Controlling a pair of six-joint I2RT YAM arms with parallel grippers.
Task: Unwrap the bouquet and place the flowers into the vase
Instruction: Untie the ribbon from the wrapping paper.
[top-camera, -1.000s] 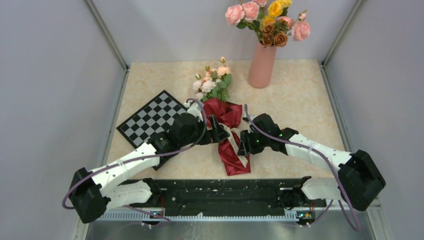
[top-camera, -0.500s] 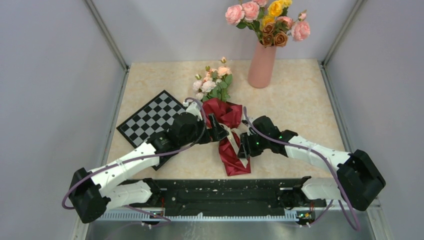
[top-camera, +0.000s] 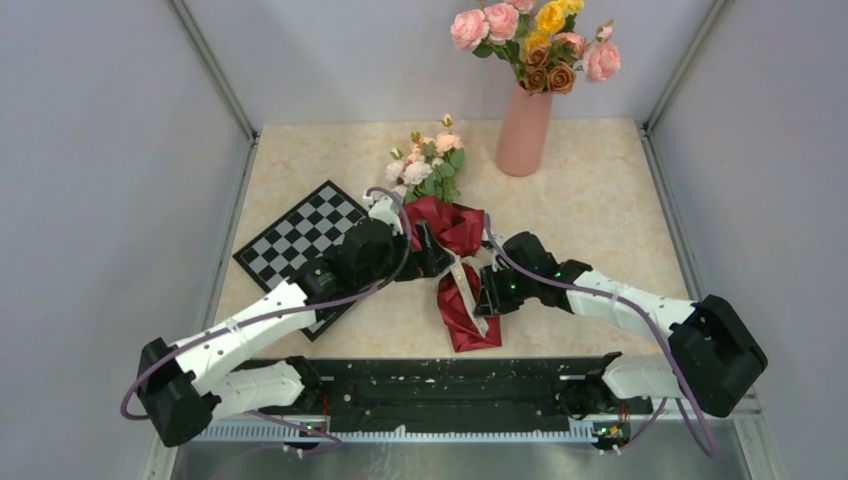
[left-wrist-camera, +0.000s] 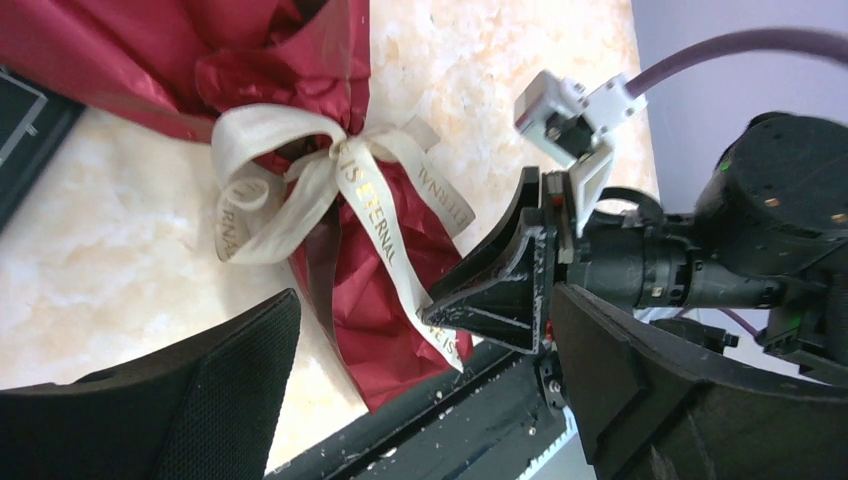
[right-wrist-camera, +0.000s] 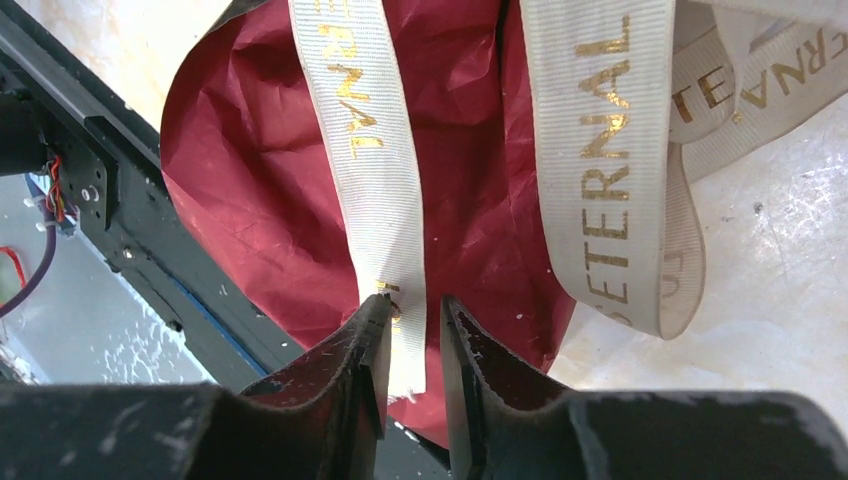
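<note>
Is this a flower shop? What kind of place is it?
Probably a robot lab booth, not a shop: plain grey walls box in one table, a left arm and a right arm are mounted at its near edge, and a chessboard lies beside the bouquet.

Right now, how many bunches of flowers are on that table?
2. The wrapped bouquet lies flat near the middle, beside the chessboard. The larger roses stand in the pink vase at the back. Nothing seems to hide a third.
</note>
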